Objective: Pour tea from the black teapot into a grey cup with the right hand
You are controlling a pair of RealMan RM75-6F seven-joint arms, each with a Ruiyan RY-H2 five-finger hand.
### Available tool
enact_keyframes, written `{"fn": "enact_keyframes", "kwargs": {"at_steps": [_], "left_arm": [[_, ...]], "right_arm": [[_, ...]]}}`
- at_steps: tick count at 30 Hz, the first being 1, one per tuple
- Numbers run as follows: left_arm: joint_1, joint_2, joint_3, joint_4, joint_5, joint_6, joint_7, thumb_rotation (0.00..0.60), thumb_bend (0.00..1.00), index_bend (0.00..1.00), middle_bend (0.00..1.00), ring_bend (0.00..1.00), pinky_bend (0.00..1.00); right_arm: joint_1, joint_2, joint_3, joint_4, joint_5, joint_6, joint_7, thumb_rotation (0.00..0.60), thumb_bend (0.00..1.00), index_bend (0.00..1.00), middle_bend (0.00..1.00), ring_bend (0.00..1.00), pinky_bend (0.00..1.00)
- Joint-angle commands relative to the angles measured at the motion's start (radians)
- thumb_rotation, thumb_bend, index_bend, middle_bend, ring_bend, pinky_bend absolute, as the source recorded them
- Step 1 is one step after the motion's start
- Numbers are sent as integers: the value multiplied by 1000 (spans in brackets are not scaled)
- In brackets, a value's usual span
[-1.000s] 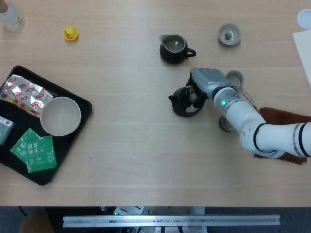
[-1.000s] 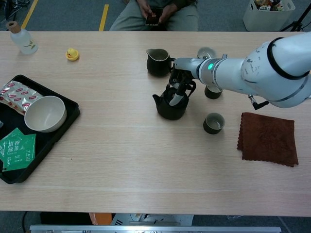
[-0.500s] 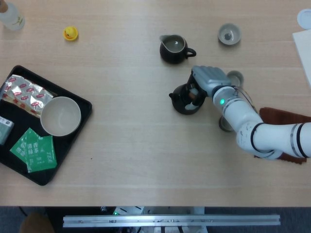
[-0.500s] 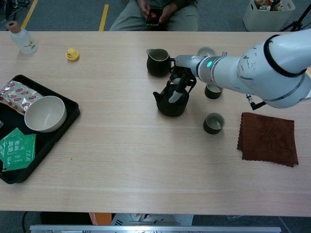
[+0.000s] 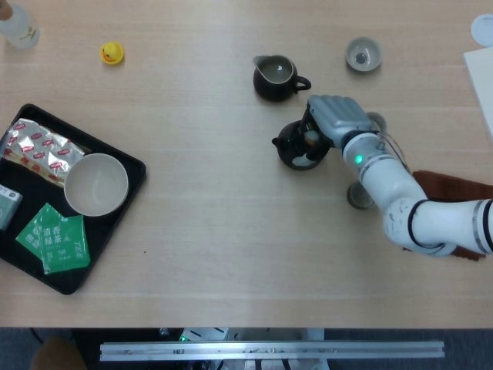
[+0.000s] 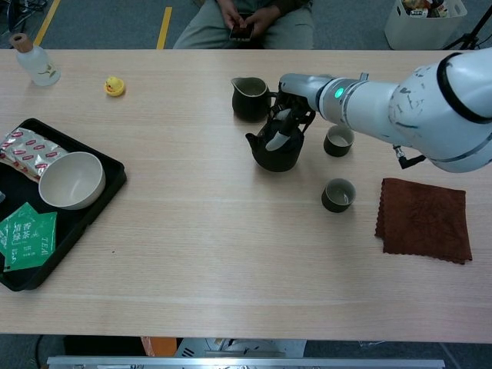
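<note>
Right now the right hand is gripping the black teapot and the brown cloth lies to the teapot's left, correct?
Not quite. The right hand does grip the black teapot, but the chest view shows the brown cloth lying to the teapot's right, past the grey cups.

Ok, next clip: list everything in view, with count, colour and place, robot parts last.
black teapot: 1, black, table centre, held
pitcher: 1, dark, behind teapot
grey cups: 3, right of teapot; others
brown cloth: 1, far right
tray: 1, black, left edge
bowl: 1, white, in tray
tea packets: green and red, in tray
rubber duck: 1, yellow, far left
bottle: 1, clear, far left corner
right hand: grips teapot
left hand: not visible
</note>
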Motion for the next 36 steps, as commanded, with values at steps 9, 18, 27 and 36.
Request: {"fn": "enact_keyframes", "kwargs": {"at_steps": [9,18,27,36], "left_arm": [[-1,0,2,-5,7,1,5,600,295,69,113,31,15],[-3,1,1,-9,8,0,10,600,295,69,113,31,15],[0,1,2,-3,6,2,3,600,295,69,113,31,14],[2,0,3,3,6,4,-5,600,295,69,114,30,15]], "right_arm": [[-44,33,18,-32,-54,30,7,215,0,1000,921,893,201],[-48,38,24,-39,-49,55,-27,211,313,1000,929,901,203],[-46,47,30,-62,-69,83,-71,236,541,1000,930,903,214],[-50,57,32,-80,-98,125,-113,270,634,1000,930,903,229]]}}
